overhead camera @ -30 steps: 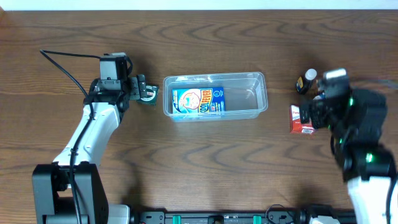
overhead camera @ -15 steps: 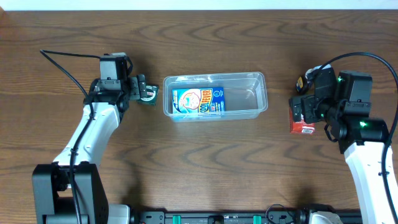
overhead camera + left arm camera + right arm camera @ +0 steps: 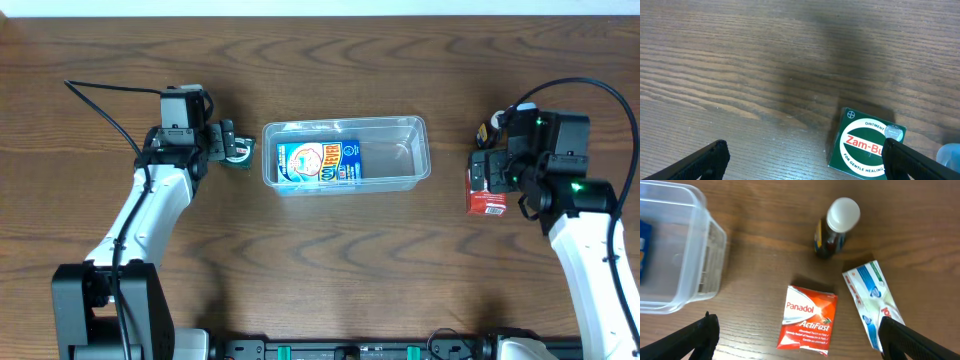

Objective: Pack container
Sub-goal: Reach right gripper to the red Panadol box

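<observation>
The clear container (image 3: 396, 154) lies at the table's middle with a blue packet (image 3: 318, 162) in its left half; its corner shows in the right wrist view (image 3: 700, 255). My left gripper (image 3: 231, 148) is open and empty, with a green Zam-Buk box (image 3: 867, 145) at its right finger (image 3: 805, 161). My right gripper (image 3: 492, 172) is open and empty above a red Panadol packet (image 3: 809, 319), which lies between its fingers (image 3: 800, 339).
A dark bottle with a white cap (image 3: 835, 227) stands behind the red packet, also seen overhead (image 3: 495, 128). A white and blue sachet (image 3: 872, 302) lies to the right of the packet. The Zam-Buk box (image 3: 239, 157) sits just left of the container.
My right arm has swung and settled with its gripper over the red packet. The left arm and the container have not moved.
</observation>
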{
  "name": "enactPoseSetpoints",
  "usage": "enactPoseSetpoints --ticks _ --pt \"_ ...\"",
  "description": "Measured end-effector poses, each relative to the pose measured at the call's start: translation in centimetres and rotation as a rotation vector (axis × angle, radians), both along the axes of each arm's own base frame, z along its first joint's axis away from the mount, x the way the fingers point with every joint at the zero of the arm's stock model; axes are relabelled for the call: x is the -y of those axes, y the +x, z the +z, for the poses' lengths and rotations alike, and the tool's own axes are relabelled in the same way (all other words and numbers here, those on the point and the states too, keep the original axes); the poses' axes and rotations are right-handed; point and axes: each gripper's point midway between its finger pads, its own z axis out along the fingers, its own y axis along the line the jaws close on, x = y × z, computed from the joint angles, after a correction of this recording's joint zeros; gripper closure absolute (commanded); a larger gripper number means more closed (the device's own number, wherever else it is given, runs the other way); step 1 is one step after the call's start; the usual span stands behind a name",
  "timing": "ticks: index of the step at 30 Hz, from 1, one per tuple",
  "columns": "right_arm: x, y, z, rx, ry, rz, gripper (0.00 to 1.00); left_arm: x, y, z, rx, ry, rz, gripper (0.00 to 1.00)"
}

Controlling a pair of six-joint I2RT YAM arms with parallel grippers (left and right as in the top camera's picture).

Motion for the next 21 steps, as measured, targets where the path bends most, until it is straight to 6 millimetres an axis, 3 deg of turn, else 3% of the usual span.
enactPoseSetpoints --ticks 11,21 --pt "0.7 -0.3 -1.8 -0.070 0.021 -0.098 0.01 0.0 0.0 0.0 0.000 0.000 0.000 0.02" --pt "0.7 -0.6 -2.2 -0.090 0.061 -0.160 0.01 0.0 0.0 0.0 0.000 0.000 0.000 0.02"
